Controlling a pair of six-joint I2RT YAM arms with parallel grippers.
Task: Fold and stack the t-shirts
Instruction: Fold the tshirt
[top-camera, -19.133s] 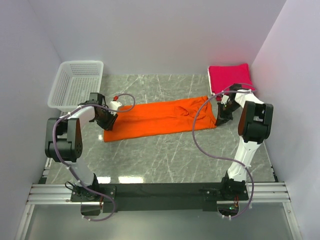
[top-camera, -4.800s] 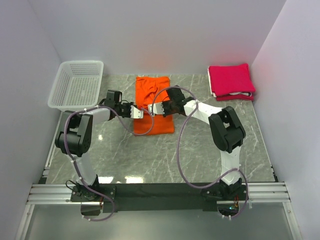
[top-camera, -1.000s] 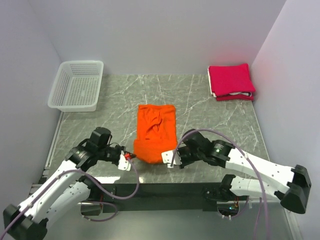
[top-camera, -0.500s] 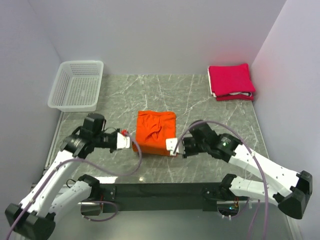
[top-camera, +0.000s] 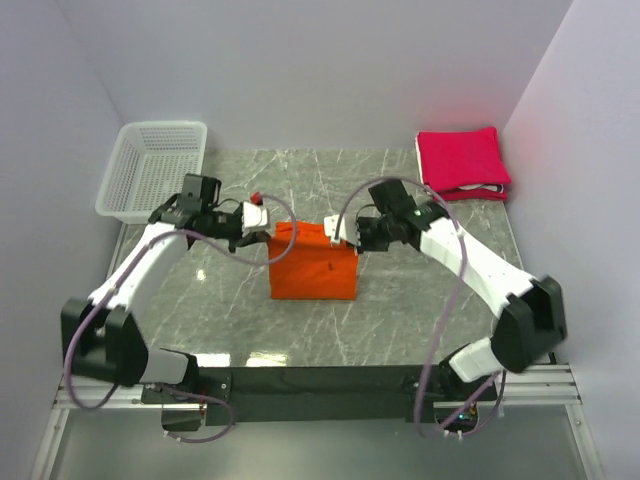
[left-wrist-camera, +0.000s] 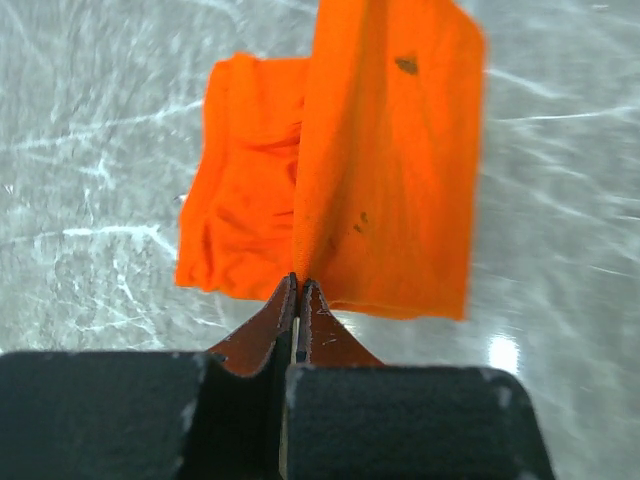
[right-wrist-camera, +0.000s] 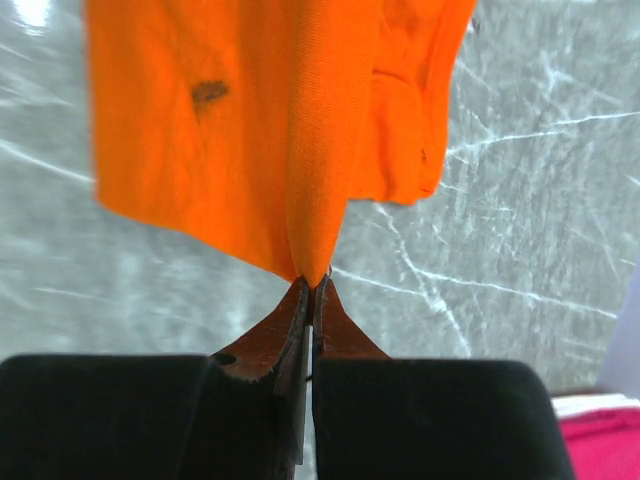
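Gripping the near edge of the orange t-shirt (top-camera: 313, 270) at the middle of the frame, the left claw (top-camera: 267, 230) is clamped on its left corner and the right claw (top-camera: 336, 233) on its right corner. Crimson folded t-shirts (top-camera: 461, 160) lie stacked at the upper right of the table (top-camera: 420, 310).

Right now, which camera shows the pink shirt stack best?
Top external: the whole pink shirt stack shows at the far right. Right wrist catches only its corner; left wrist shows none.
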